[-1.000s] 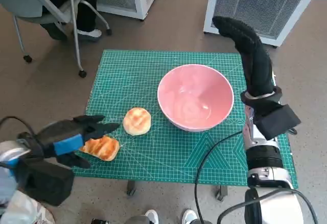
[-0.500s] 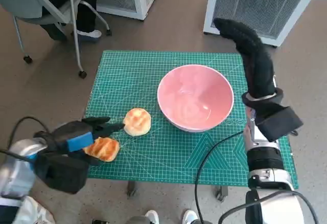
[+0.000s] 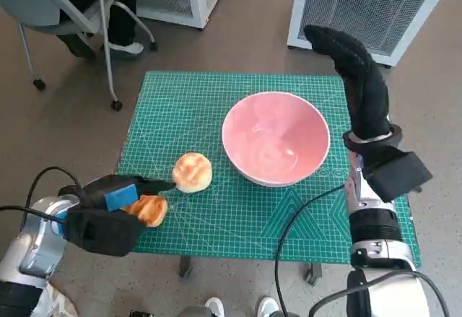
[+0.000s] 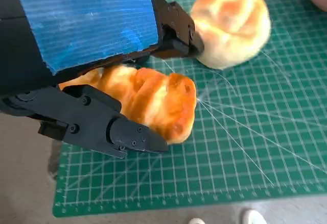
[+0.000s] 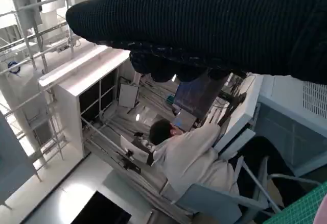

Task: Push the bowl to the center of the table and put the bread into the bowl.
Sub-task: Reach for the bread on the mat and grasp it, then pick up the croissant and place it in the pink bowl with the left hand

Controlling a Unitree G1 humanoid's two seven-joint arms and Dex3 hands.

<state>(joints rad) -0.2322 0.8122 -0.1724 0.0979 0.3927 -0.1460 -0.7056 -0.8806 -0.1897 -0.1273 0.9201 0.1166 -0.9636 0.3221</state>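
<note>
The pink bowl [image 3: 276,138] stands on the green mat [image 3: 180,107], right of its middle. A round bun [image 3: 193,171] lies just left of the bowl. A long golden bread [image 3: 150,209] lies near the mat's front left corner, half under my left hand [image 3: 115,198]. In the left wrist view the long bread [image 4: 153,99] lies on the mat between my left hand's fingers [image 4: 102,127], and one fingertip touches the round bun [image 4: 232,22]. My gloved right hand [image 3: 354,71] hangs raised beyond the bowl's right side, holding nothing, and it shows as the glove [image 5: 204,25] in the right wrist view.
A grey chair [image 3: 65,14] with a person's legs stands off the table's far left. White cabinets [image 3: 375,6] stand behind the table. A black cable [image 3: 296,216] crosses the mat's front right. A seated person [image 5: 194,157] shows in the right wrist view.
My left hand has moved down and settled over the long bread, its fingertip reaching the round bun. The right hand and the bowl have hardly moved.
</note>
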